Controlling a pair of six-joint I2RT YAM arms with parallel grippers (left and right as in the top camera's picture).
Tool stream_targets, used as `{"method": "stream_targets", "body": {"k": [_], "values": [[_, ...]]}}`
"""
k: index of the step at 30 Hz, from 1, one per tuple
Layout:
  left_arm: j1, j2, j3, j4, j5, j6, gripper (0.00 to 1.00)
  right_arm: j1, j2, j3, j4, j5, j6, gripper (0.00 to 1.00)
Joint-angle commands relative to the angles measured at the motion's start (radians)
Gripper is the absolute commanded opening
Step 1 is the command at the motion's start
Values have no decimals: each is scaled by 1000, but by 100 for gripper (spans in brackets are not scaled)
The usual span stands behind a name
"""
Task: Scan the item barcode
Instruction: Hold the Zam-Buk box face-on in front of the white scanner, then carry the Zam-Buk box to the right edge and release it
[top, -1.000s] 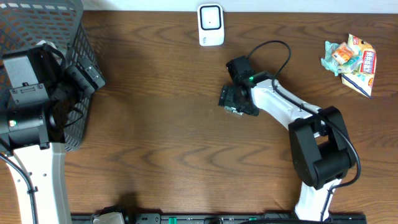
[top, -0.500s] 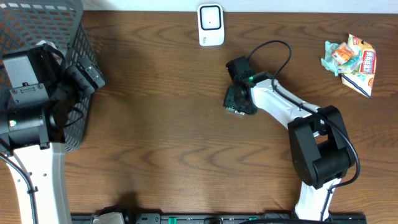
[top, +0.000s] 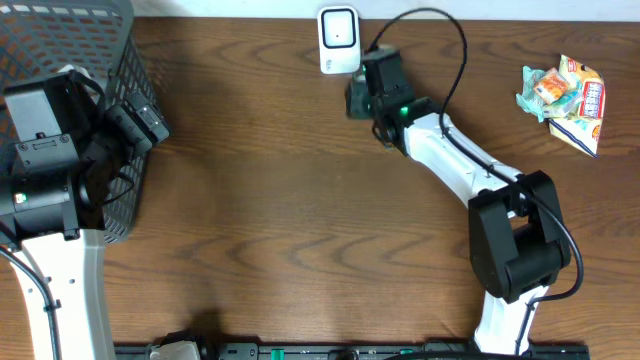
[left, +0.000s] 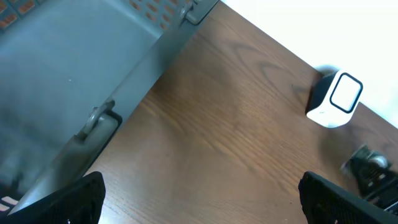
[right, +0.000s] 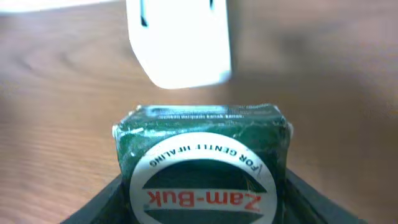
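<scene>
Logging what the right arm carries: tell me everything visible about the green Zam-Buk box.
The green box is small, dark, glossy, with a white-ringed round label reading Zam-Buk, upside down in the wrist view. Fine print runs along its top edge, unreadable. The right gripper clamps its two sides, holding it close before the white scanner.

one desk (top: 260, 220). two arms, the left arm (top: 55, 270) and the right arm (top: 455, 165). two pincers, the left pincer (left: 202, 202) and the right pincer (top: 362, 95). one white scanner (top: 339, 40). one green zam-buk box (right: 202, 155). one grey mesh basket (top: 100, 40). one heap of snack packets (top: 565, 95); the number of packets in it cannot be told.
</scene>
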Motion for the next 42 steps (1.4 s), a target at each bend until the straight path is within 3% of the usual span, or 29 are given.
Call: {"method": "stream_targets", "body": {"k": [1, 5, 10, 16, 19, 29, 32, 42], "values": [[5, 0, 1, -3, -10, 13, 98, -22, 0, 19, 171, -46, -77, 43], [5, 0, 1, -3, -10, 13, 98, -23, 10, 42, 311, -45, -78, 31], [5, 0, 1, -3, -10, 13, 98, -35, 109, 244, 285, -50, -78, 35], [5, 0, 1, -3, -10, 13, 98, -38, 356, 610, 205, -52, -111, 34], [5, 0, 1, -3, -10, 13, 98, -38, 448, 690, 213, -49, -111, 35], [5, 0, 1, -3, -10, 13, 98, -47, 500, 702, 319, 23, -111, 35], [5, 0, 1, -3, -10, 13, 98, -63, 495, 706, 308, 43, -110, 31], [5, 0, 1, -3, -10, 13, 98, -233, 330, 718, 34, 89, -139, 33]]}}
